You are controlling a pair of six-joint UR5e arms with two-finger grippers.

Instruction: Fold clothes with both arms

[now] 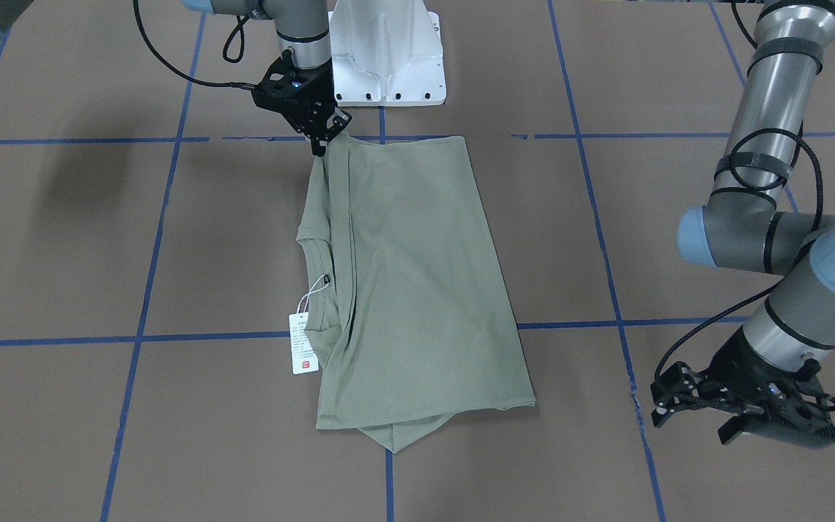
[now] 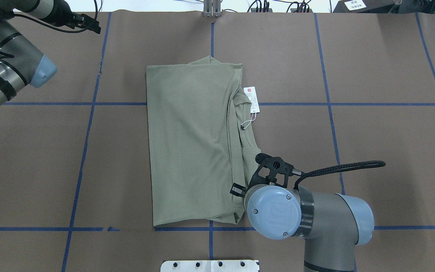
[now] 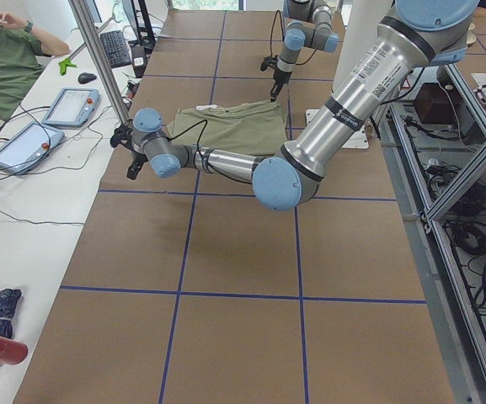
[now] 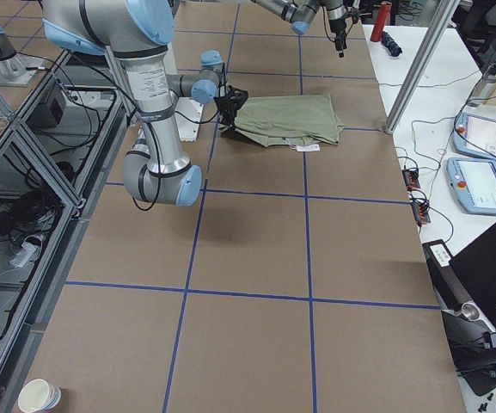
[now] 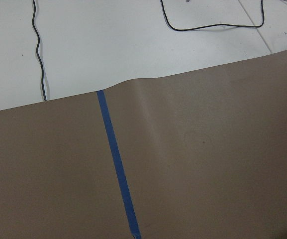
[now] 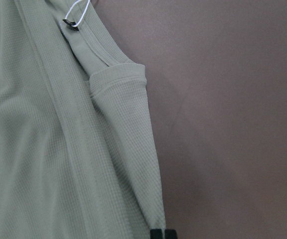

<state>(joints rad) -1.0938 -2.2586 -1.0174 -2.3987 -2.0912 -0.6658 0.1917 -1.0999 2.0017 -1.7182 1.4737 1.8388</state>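
here the pale sage-green shirt (image 1: pixel 417 290) lies in the middle of the brown paper-covered table (image 1: pixel 62 254), folded into one long rectangle that runs from the robot's side to the far side, with a small point of fabric poking out past its far hem. its folded layers are stacked along the edge on the robot's right, where the round collar (image 6: pixel 96 47) shows, and the white hang tag (image 1: pixel 304 353) lies flat on the paper just beside that edge, tied on by its string. the right gripper (image 1: pixel 325 139) points down at the shirt's corner nearest the white pedestal base (image 1: pixel 388 58), on the robot's right. its fingertips (image 6: pixel 156 233) are pressed together on the very edge of the fabric, and that edge rises slightly off the table up to them. in the right wrist view the shirt fills the left half of the picture, and its hem runs down to the two black tips at the bottom. the left gripper (image 1: pixel 658 400) hangs well apart from the shirt, out over the far part of the table on the robot's left, with nothing in it and its fingers apparently spread. the left wrist view shows paper, a blue tape line (image 5: pixel 117 164) and, past the paper's far edge, a white surface with black cables.
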